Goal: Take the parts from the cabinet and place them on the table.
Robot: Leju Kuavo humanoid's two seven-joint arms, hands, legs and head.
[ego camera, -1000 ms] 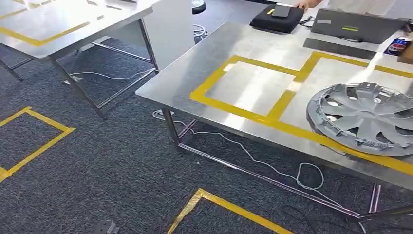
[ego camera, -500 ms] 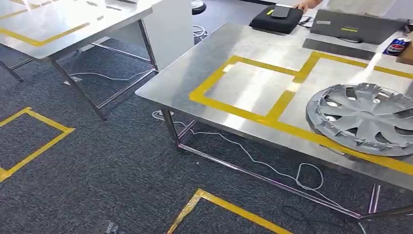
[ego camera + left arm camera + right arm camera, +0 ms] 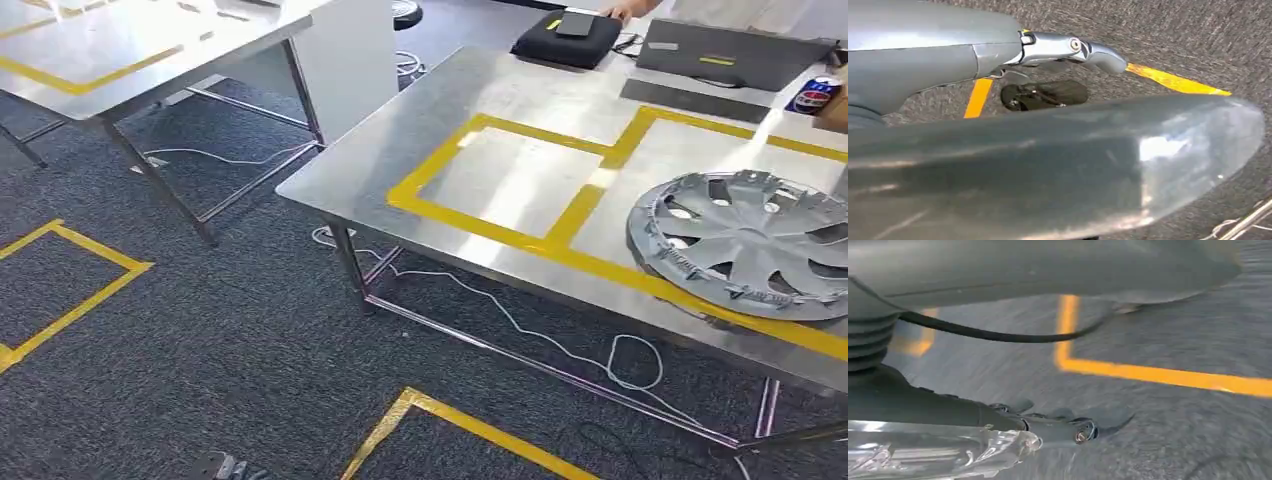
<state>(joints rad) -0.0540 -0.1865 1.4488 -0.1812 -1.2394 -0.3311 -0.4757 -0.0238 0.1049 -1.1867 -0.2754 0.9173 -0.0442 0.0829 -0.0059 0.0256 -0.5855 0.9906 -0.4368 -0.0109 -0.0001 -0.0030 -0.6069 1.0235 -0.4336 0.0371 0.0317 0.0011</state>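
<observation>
A grey wheel cover point(image 3: 745, 245) lies flat on the steel table point(image 3: 500, 90) at the right, inside a yellow-taped square. The taped square point(image 3: 505, 180) to its left holds nothing. My left hand point(image 3: 1068, 50) hangs over dark carpet and yellow floor tape, fingers stretched out, nothing in it. My right hand point(image 3: 1058, 430) also hangs over the carpet with a finger held straight and holds nothing. The cabinet is out of sight.
A second steel table point(image 3: 150, 40) stands at the far left. A black bag point(image 3: 568, 38), a grey laptop point(image 3: 720, 55) and a drink can point(image 3: 815, 95) sit at the near table's far edge, where a person's hand point(image 3: 630, 8) rests. A white cable point(image 3: 520, 325) trails under the table.
The whole picture has shifted very slightly, so the camera has moved a little. The wheel cover and the tables stay where they were.
</observation>
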